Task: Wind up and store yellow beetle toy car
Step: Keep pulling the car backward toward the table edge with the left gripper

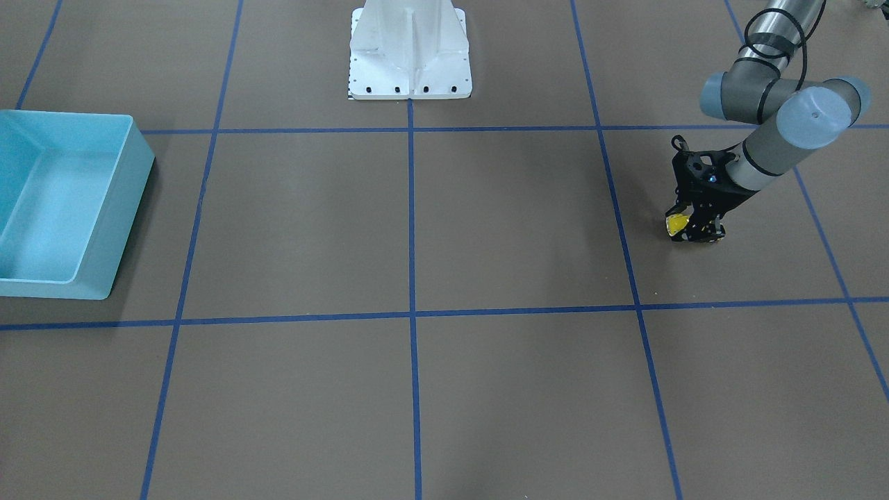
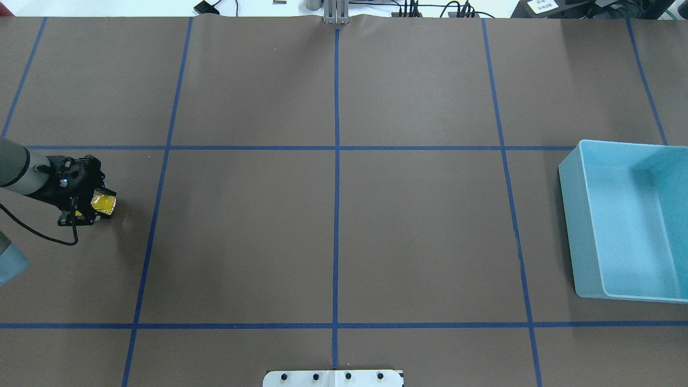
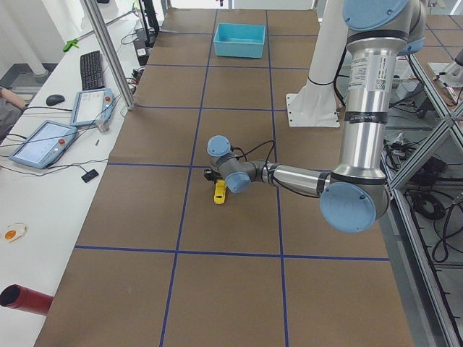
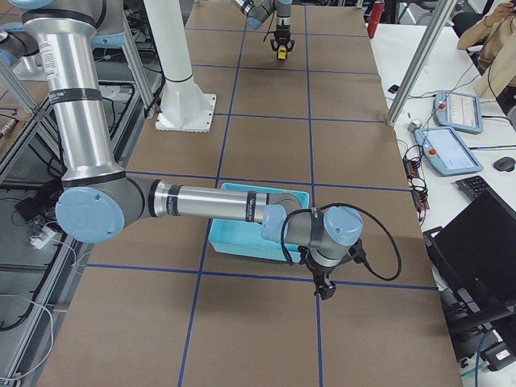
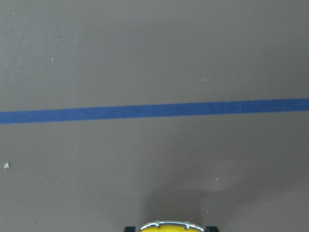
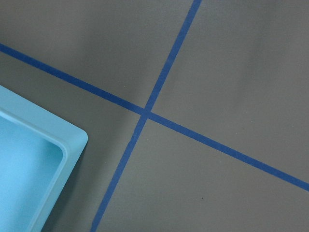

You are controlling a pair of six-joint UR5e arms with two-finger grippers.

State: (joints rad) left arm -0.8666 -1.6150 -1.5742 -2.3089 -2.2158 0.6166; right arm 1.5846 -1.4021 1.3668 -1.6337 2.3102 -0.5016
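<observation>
The yellow beetle toy car (image 2: 104,204) is tiny and glossy and sits between the fingers of my left gripper (image 2: 95,207) at the table's left side, low over the brown surface. It also shows in the front view (image 1: 677,223), where the left gripper (image 1: 689,230) is shut around it. Only the car's yellow edge and silver bumper (image 5: 171,225) show at the bottom of the left wrist view. My right gripper (image 4: 324,289) appears only in the exterior right view, just off a corner of the light blue bin (image 4: 242,239); I cannot tell whether it is open or shut.
The light blue bin (image 2: 574,215) stands at the table's right side, with nothing visible inside; its corner (image 6: 72,140) shows in the right wrist view. Blue tape lines (image 2: 336,215) grid the brown table. The white robot base (image 1: 410,55) stands at the robot's edge.
</observation>
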